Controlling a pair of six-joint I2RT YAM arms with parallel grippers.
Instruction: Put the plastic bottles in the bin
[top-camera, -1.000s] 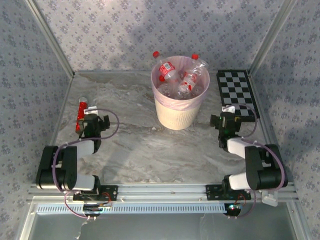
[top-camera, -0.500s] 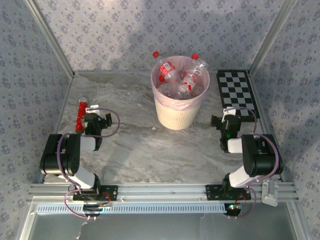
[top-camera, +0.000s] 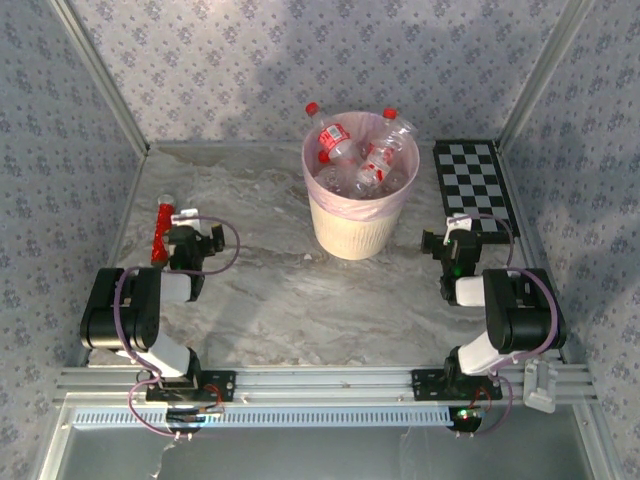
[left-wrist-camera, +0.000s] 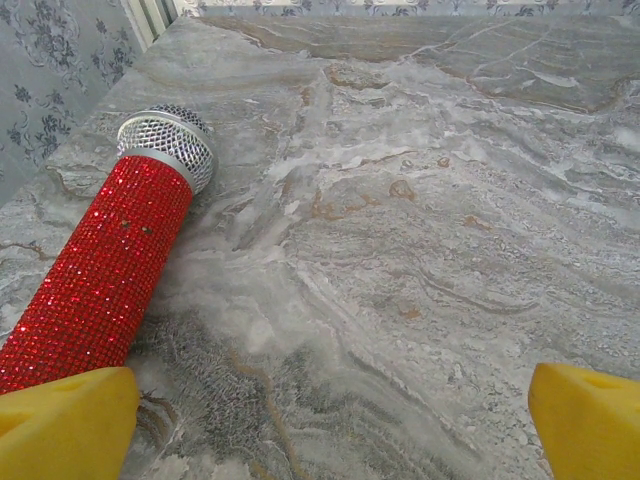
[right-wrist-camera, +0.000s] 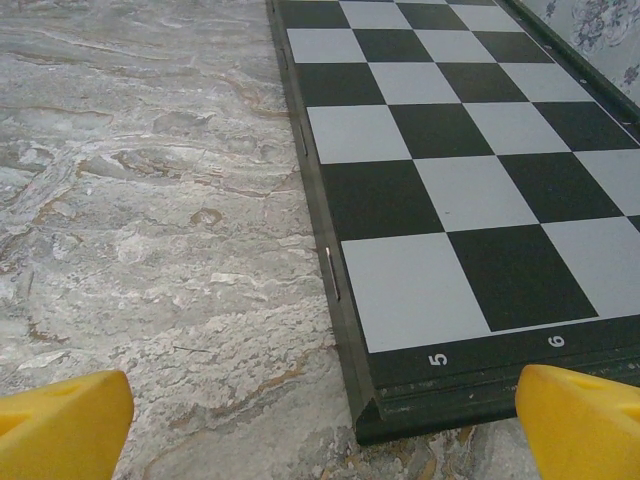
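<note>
The cream-white bin (top-camera: 352, 225) with its pink liner stands at the back middle of the table, heaped with clear plastic bottles (top-camera: 362, 160) with red caps and red-and-white labels. My left gripper (top-camera: 191, 243) rests low on the left side of the table, open, its yellow fingertips (left-wrist-camera: 65, 425) wide apart over bare marble. My right gripper (top-camera: 460, 243) rests low on the right side, open too, with its fingertips (right-wrist-camera: 585, 425) spread at the near edge of the chequered board. Neither gripper holds anything.
A glittery red microphone (left-wrist-camera: 110, 265) with a silver mesh head lies on the marble just left of my left gripper, also seen as the microphone (top-camera: 161, 230) near the left wall. The black-and-white chequered board (right-wrist-camera: 450, 160) lies flat at the right, in front of my right gripper.
Between one second and half a second ago both arms shifted, elbows moving forward, away from their bases. Since then nothing has moved.
</note>
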